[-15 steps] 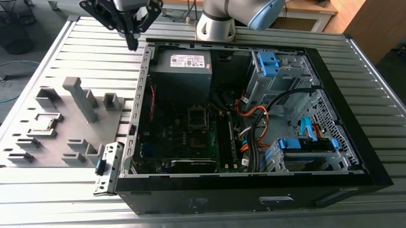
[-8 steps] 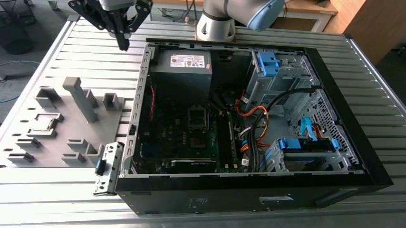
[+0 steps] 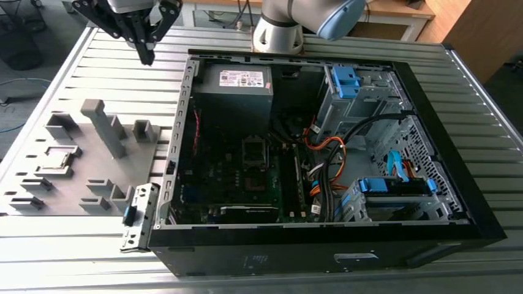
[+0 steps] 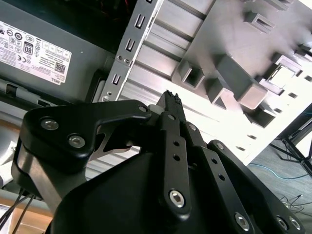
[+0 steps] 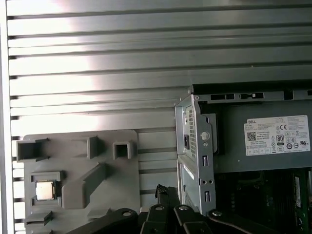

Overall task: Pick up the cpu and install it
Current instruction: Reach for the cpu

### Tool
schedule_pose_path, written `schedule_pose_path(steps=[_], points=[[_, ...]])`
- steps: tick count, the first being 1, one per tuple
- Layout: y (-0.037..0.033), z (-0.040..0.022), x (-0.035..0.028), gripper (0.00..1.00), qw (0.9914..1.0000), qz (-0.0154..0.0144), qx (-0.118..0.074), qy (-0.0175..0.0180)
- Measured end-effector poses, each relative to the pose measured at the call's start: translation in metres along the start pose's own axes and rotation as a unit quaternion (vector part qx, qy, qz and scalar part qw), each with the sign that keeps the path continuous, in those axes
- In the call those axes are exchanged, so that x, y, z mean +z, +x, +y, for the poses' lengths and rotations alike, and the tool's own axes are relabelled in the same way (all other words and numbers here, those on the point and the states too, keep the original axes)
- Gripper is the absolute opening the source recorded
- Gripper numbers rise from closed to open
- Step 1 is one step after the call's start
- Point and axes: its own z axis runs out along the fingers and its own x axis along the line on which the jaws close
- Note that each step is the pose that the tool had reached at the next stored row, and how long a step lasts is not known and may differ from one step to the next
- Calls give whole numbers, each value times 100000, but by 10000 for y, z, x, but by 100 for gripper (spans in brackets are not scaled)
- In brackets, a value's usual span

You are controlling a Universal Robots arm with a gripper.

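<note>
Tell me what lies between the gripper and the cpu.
In the exterior view, bare table slats, then the tall grey fixture block, lie between the gripper and the cpu.

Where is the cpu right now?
The cpu lies in a square pocket of the grey fixture plate, which sits to the exterior view's left of the open computer case.

The matte black gripper [image 4: 170, 97] has jointed, hole-drilled links [image 4: 174, 146] fastened with silver hex screws [image 4: 176, 197]; the silver-grey tubular arm [image 3: 278, 33] carries a pale blue joint cap [image 3: 339, 18].
</note>
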Motion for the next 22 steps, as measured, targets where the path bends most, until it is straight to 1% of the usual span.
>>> schedule_pose_path(steps=[15,22], points=[[337,-26,9,11,100000,-2,7,-3],[520,-41,15,11,100000,-1,0,-2]])
